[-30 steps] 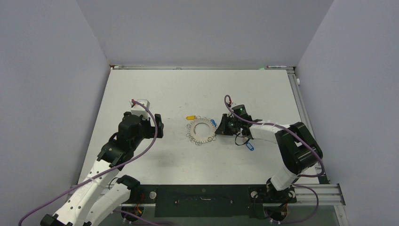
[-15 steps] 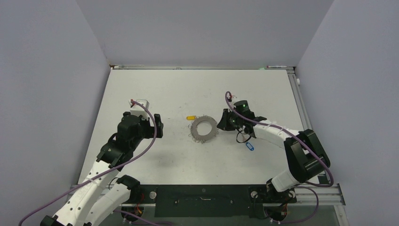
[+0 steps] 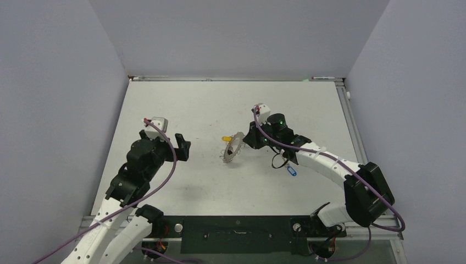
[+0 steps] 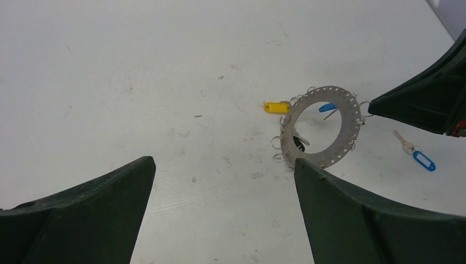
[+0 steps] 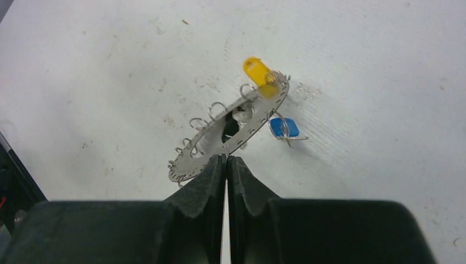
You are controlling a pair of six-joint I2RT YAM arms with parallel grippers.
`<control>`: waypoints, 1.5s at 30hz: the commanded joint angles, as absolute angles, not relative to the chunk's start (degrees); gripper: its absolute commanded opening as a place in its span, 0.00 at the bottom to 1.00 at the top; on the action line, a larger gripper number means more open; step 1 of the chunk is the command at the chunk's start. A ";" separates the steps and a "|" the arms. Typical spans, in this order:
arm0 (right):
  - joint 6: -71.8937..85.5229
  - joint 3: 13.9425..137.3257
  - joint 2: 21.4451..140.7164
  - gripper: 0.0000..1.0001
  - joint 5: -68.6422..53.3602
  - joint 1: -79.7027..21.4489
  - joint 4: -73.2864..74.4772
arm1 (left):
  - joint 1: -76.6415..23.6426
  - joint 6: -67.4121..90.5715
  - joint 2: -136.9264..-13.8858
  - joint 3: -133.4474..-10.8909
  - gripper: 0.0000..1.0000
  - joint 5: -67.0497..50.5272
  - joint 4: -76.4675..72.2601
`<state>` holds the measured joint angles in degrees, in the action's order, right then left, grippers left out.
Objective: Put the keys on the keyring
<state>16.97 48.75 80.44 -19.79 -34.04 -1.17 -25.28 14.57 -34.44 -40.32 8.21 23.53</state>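
Right gripper pinches the tilted keyring. Yellow-tagged key and one blue-tagged key seem attached. Loose blue key is left. Left gripper is wide open, empty.

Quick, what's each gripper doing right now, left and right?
Left gripper: open, holding nothing.
Right gripper: shut on the rim of the keyring, which stands tilted.

Shiny metal keyring, matt, scuffed white table

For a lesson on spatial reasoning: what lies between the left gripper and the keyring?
Only bare table, seen in the top view, separates the left gripper from the keyring.
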 commanded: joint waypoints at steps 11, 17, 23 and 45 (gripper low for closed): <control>10.01 54.75 68.68 0.05 -27.14 -36.03 -12.05 | -24.96 11.83 -25.13 -42.22 0.96 -4.11 10.43; 9.55 54.85 63.97 0.05 -35.94 -36.08 -16.30 | -24.96 9.76 -26.28 -45.70 0.99 -15.60 9.32; 11.10 56.05 60.48 0.05 -48.20 -36.04 -20.59 | -24.96 9.23 -28.06 -49.61 0.79 -30.96 5.94; 24.99 56.68 60.94 0.05 -62.59 -37.36 -36.23 | -25.09 24.74 -39.94 -51.12 0.52 -50.57 -15.70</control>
<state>21.82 56.14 61.49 -59.88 -36.29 -26.37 -25.12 19.55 -38.68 -52.31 -47.70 -4.93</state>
